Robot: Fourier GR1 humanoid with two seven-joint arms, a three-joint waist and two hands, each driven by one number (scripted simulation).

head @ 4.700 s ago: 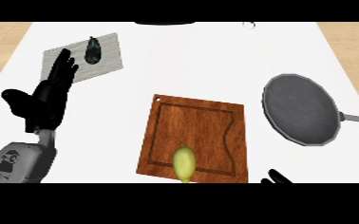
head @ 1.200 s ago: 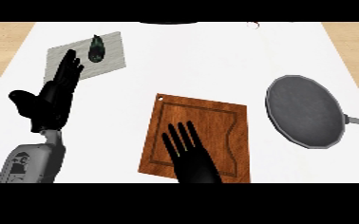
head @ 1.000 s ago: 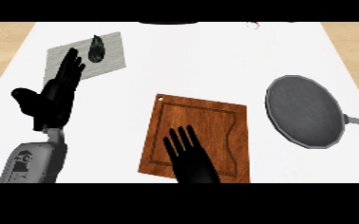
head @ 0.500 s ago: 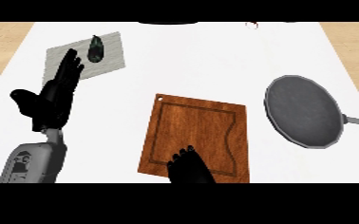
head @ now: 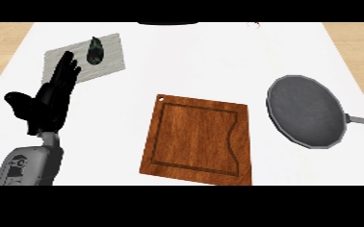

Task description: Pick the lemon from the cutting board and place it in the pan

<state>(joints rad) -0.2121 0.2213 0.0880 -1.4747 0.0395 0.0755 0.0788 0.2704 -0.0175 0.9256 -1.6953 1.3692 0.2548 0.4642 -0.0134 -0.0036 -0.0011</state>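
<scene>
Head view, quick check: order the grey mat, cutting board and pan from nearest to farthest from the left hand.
1. grey mat: rear left; the fingertips of the left hand overlap its edge in this view.
2. cutting board: centre, to the hand's right.
3. pan: far right side of the counter.

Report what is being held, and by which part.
The left hand holds nothing; it rests open at the view's left. The right hand is out of view and the lemon shows nowhere, so any hold there cannot be told.
</scene>
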